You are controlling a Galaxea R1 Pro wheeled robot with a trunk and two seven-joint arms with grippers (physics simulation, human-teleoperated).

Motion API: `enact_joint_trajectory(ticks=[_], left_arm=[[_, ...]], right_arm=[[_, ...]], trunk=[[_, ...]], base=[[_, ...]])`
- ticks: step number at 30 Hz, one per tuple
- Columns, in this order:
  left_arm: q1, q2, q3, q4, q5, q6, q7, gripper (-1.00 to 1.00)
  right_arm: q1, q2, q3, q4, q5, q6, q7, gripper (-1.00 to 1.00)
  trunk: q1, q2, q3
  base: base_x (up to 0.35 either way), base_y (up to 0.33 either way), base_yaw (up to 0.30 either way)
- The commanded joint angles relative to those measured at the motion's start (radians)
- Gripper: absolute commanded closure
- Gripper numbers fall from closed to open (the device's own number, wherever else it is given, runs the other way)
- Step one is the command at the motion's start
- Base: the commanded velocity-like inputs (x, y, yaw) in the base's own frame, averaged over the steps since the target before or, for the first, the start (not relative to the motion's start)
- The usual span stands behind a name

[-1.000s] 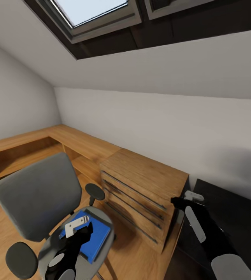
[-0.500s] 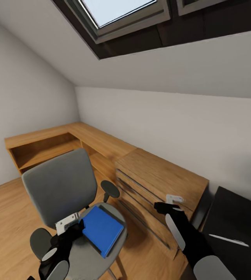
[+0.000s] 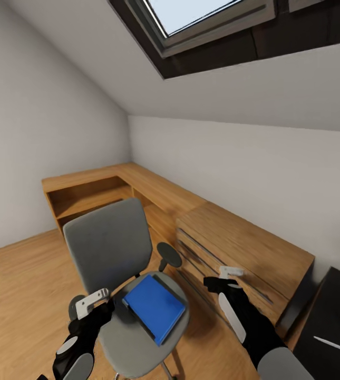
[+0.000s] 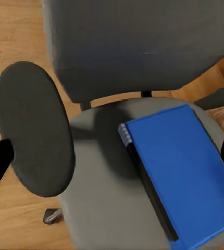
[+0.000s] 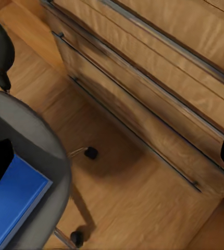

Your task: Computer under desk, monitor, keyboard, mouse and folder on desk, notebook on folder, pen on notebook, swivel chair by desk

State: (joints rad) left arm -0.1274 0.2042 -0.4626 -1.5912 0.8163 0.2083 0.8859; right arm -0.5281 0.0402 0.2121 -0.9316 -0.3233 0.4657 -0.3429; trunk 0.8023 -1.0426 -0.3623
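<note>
The robot has swung left, bringing the chair nearer centre; the folder lies on its seat at five o'clock, left jaws spread beside it, right jaws spread; pickup looks next.

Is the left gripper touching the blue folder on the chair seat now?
Apart. In the head view the left gripper hangs beside the folder, with grey swivel chair seat visible between them. Its wrist view shows the folder untouched.

Both black arms reach forward and low. The left gripper has its jaws spread wide and holds nothing. The right gripper is likewise spread and empty.
</note>
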Motion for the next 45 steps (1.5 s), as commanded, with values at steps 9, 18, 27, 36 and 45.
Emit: enact_joint_trajectory(ticks=[9, 18, 27, 36, 45], left_arm=[[-0.001, 0.0, -0.002, -0.002, 0.003, 0.006, 0.007, -1.0], [-0.001, -0.002, -0.004, -0.003, 0.002, 0.005, 0.007, -1.0], [-0.001, -0.003, -0.005, -0.007, -0.002, 0.004, 0.008, -1.0], [-0.001, -0.003, -0.004, -0.009, -0.005, 0.003, 0.008, -1.0], [-0.001, 0.002, 0.023, -0.009, 0.001, 0.005, 0.008, -1.0]], right_arm=[[-0.001, 0.0, 0.028, 0.004, -0.01, 0.002, -0.01, -1.0], [-0.001, -0.001, 0.029, 0.005, -0.011, 0.002, -0.01, -1.0], [-0.001, -0.002, 0.027, 0.005, -0.011, 0.002, -0.01, -1.0], [-0.001, -0.003, 0.026, 0.004, -0.011, 0.002, -0.01, -1.0], [-0.001, -0.009, 0.025, -0.001, -0.011, 0.001, -0.005, -1.0]], trunk=[[0.0, -0.001, -0.005], [0.0, -0.001, -0.009], [0.0, -0.001, -0.014], [0.019, -0.036, -0.035], [0.054, -0.099, -0.064]], base=[[0.0, 0.0, 0.277], [0.0, 0.0, 0.276], [0.0, 0.0, 0.266], [0.0, 0.0, 0.143], [0.0, 0.0, 0.006]])
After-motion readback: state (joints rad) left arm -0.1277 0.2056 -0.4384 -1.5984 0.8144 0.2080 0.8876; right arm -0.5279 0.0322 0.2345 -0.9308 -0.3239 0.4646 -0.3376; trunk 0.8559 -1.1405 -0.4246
